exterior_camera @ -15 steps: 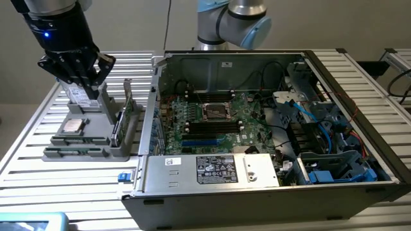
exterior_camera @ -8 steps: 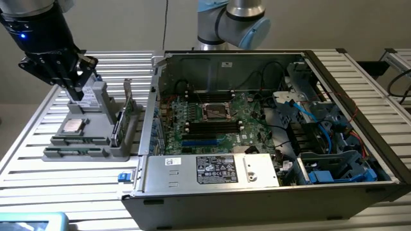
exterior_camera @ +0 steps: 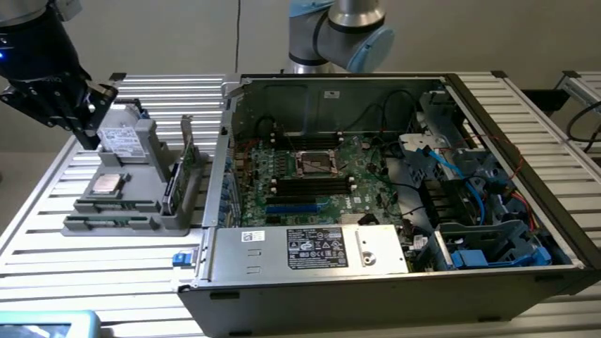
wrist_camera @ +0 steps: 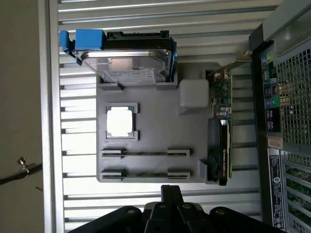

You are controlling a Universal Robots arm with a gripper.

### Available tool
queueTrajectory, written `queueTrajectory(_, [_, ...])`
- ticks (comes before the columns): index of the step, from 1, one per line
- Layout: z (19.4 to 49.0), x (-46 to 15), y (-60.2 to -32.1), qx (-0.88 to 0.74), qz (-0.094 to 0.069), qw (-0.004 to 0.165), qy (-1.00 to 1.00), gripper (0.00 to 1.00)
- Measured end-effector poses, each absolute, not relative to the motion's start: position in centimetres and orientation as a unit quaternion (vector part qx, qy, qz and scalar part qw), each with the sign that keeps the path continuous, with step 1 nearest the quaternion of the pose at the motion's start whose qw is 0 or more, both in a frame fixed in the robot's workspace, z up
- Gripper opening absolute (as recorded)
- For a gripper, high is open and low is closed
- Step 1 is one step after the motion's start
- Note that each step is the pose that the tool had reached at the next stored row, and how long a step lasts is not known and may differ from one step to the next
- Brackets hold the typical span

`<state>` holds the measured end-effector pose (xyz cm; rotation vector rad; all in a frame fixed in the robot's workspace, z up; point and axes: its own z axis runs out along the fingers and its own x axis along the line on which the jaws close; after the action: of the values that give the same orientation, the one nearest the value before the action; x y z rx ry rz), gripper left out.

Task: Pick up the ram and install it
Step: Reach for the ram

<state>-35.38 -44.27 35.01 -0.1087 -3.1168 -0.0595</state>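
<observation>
Exterior view: a slatted metal table (exterior_camera: 56,267) carries a gray tray (exterior_camera: 141,172) near its edge at the exterior view's left, and an open computer case (exterior_camera: 281,303) across its middle and the exterior view's right side; the case lies with its green motherboard (exterior_camera: 310,179) facing up, and the base of the robot arm (exterior_camera: 338,35) stands behind it at the table's far edge. The black gripper (exterior_camera: 87,141) hangs above the far end of the tray, clear of everything on it; its fingers are pressed fully together and grip nothing.

Wrist view: looking down past the closed gripper (wrist_camera: 170,190) onto the tray (wrist_camera: 155,121); the ram (wrist_camera: 145,153) is a thin dark stick standing on edge in a slot of the tray, held by a bracket at each end; a second stick (wrist_camera: 145,174) of the same kind sits in the next slot, parallel and just beside it. A square silver processor chip (wrist_camera: 119,121) rests in a pocket near the ram; a hard drive (wrist_camera: 129,63) with a blue bracket fills the tray's opposite end; a taller green card (wrist_camera: 222,121) with a metal bracket stands along the side of the tray nearest the case.

In the exterior view the ram (exterior_camera: 112,205) lies at the tray's near end, well apart from the gripper.
</observation>
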Motion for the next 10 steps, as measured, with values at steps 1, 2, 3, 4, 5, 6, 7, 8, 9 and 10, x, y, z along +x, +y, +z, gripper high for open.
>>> queueTrajectory(1, [35.0,-35.6,-44.3,-0.035,-0.019,0.011,-0.999,0.11])
queueTrajectory(2, [34.9,-35.8,-44.3,-0.034,-0.018,0.011,-0.999,0.11])
queueTrajectory(3, [34.9,-35.9,-44.3,-0.034,-0.018,0.011,-0.999,0.11])
queueTrajectory(4, [34.7,-36.0,-44.3,-0.034,-0.018,0.011,-0.999,0.11])
queueTrajectory(5, [34.6,-36.1,-44.3,-0.033,-0.018,0.011,-0.999,0.11])
queueTrajectory(6, [34.5,-36.1,-44.3,-0.033,-0.017,0.012,-0.999,0.11])
queueTrajectory(7, [34.4,-36.2,-44.3,-0.033,-0.017,0.012,-0.999,0.11])
queueTrajectory(8, [34.3,-36.2,-44.3,-0.032,-0.017,0.012,-0.999,0.11])
queueTrajectory(9, [34.1,-36.2,-44.3,-0.032,-0.017,0.012,-0.999,0.11])
queueTrajectory(10, [34.0,-36.3,-44.3,-0.032,-0.017,0.012,-0.999,0.11])
